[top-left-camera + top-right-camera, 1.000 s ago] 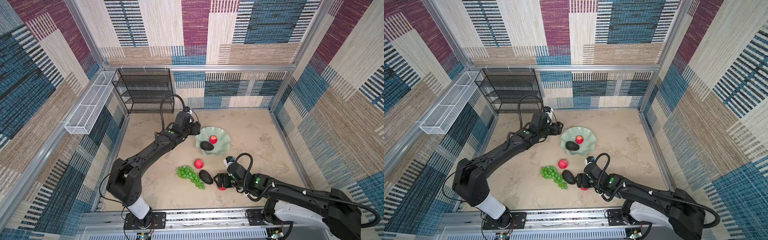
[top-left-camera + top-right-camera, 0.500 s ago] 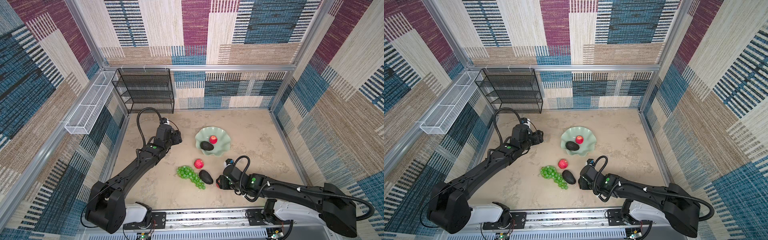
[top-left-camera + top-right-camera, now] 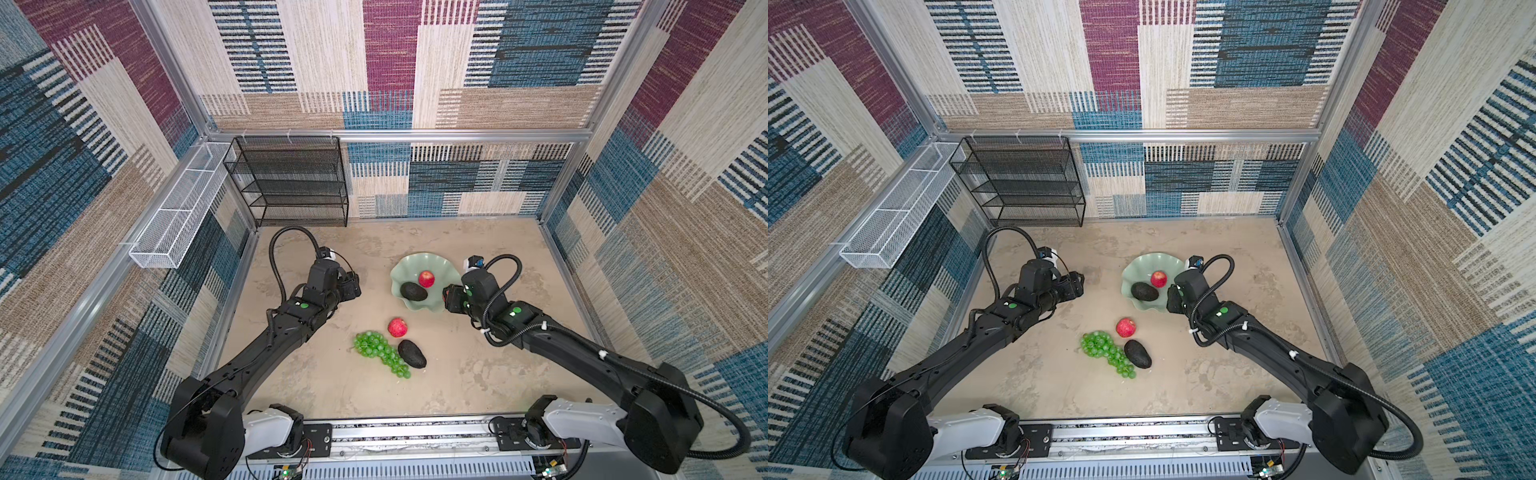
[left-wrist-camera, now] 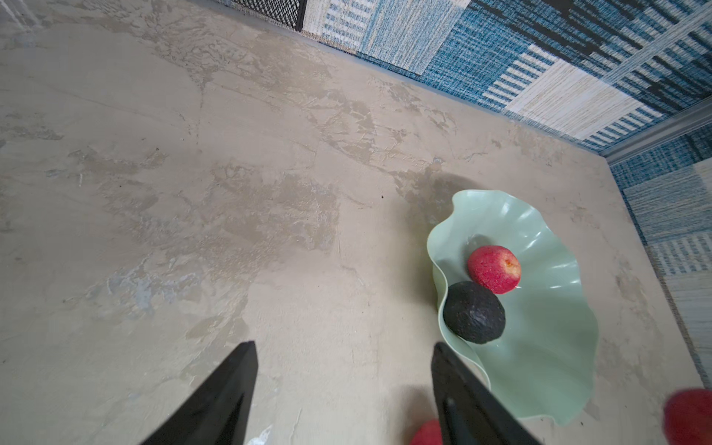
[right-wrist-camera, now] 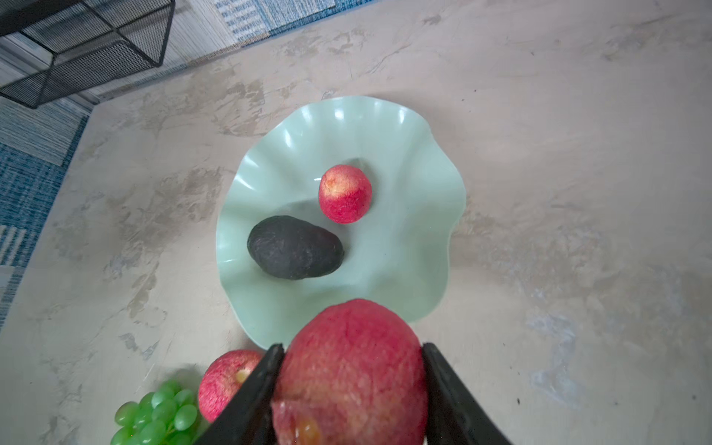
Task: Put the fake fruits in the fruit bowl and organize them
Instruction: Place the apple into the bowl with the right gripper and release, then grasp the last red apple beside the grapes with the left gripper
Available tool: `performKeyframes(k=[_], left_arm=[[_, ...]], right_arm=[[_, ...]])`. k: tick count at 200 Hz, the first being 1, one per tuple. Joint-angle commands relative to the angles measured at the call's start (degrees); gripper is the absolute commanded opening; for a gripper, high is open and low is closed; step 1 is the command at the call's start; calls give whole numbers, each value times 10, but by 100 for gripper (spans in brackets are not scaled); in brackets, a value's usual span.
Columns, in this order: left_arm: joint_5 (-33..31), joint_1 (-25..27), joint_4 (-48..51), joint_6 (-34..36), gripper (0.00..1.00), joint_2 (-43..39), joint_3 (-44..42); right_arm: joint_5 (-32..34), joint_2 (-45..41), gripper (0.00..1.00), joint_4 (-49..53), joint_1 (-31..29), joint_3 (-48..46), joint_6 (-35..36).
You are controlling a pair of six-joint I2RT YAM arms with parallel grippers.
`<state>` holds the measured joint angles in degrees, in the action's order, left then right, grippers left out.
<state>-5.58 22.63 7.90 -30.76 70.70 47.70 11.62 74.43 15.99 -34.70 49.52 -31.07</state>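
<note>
A: layout?
B: bench carries fruit bowl, holding one avocado and one apple. Outside it, grapes, second avocado and second apple lie close together.
A: end effectors?
B: right end effector clamps third apple at the bowl's rim. left end effector spread, empty.

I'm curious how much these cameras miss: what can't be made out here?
The held apple: right wrist view, blurred up close and cut off by the frame edge; in both top views almost hidden by the right tool.
The grapes: right wrist view, cut off by the frame edge.
The loose apple: left wrist view, mostly behind a finger of the left tool.
</note>
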Motion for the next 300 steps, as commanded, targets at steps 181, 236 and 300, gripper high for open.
performKeyframes(k=[181,236,300], left_arm=[[138,26,22,-20,73,-10,-40],[123,126,68,45,73,73,22],[104,183,117,71,71,175,83]], right_arm=[[-39,183,84,-139,52,78,87],[-41,51,100,-178,55,3,86],[-8,-37,100,-176,56,-66,71]])
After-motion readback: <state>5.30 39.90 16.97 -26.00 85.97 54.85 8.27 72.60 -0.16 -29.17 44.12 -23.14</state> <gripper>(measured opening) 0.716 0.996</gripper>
